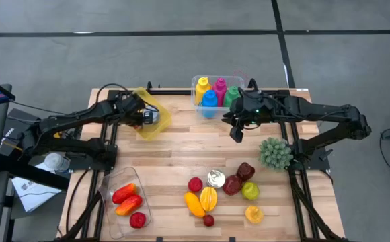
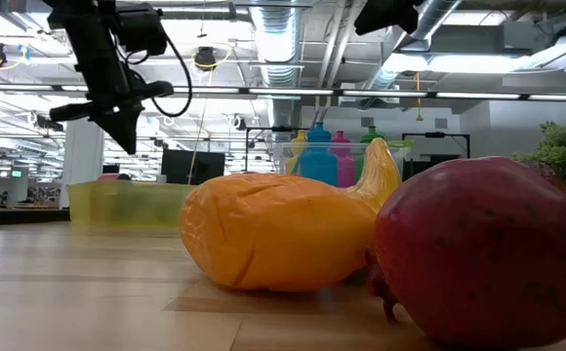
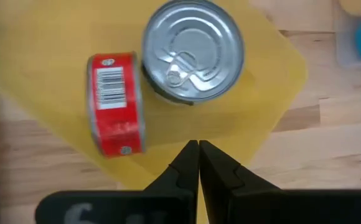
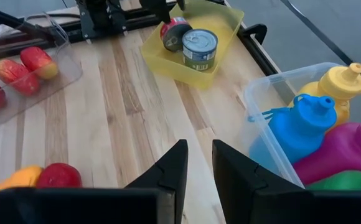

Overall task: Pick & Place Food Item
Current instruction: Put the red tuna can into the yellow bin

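A yellow tray [image 1: 152, 115] at the far left holds a silver-topped can [image 3: 193, 50] standing upright and a red-labelled can [image 3: 115, 102] on its side. My left gripper [image 3: 198, 152] is shut and empty, hovering above the tray's near part [image 1: 143, 117]; it also shows in the low view [image 2: 127, 127]. My right gripper [image 4: 199, 163] is open and empty, above the bare table [image 1: 237, 132] near the bottle bin. Loose toy food [image 1: 208, 198] and another can [image 1: 216, 178] lie at the near centre.
A clear bin [image 1: 216, 94] of coloured bottles stands at the far centre. A clear container [image 1: 128, 202] with red fruit sits at the near left. A green plant-like ball [image 1: 275, 153] is at the right. Bare wood lies between the tray and the food pile.
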Available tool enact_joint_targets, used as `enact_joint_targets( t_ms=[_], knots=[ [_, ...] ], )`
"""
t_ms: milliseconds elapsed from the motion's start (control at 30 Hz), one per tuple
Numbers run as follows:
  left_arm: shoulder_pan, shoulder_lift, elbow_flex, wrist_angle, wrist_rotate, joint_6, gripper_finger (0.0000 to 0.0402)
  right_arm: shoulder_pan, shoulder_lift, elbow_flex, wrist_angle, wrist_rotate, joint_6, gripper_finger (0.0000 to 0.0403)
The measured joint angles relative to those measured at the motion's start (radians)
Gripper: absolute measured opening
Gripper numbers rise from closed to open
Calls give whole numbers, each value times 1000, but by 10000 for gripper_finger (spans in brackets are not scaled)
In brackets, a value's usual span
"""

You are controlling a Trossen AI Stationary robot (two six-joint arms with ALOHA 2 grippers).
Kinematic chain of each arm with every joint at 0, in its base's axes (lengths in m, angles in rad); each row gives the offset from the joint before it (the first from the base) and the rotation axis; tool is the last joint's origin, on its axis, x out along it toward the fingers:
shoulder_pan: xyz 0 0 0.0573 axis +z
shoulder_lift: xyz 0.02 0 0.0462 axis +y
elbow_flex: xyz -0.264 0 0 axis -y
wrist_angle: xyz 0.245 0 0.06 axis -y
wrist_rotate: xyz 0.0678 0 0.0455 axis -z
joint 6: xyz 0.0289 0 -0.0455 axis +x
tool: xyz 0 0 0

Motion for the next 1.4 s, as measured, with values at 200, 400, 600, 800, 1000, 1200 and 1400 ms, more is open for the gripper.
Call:
enact_joint_targets(
  t_ms=[200, 400, 600, 800, 1000, 1200, 1400],
  knots=[
    [3, 1, -2, -27, -9, -1, 0, -20, 0, -46, 0, 0, 1, 70],
    [3, 66, -20, -22, -62, 23, 0, -27, 0, -46, 32, 0, -7, 70],
    [9, 111, -20, 3, -108, 54, 0, -33, -2, -46, 34, -2, -23, 70],
    [58, 112, -21, -34, -159, 106, 0, -33, -2, -46, 34, -3, -23, 70],
    [157, 113, -21, -1, -190, 188, 0, -33, -2, -46, 34, -3, -23, 70],
    [241, 140, -21, 94, -171, 285, 0, -33, -2, -46, 32, -3, -23, 70],
    [218, 80, -2, 124, -62, 324, 0, -33, -2, -46, 12, -3, -23, 70]
  ],
)
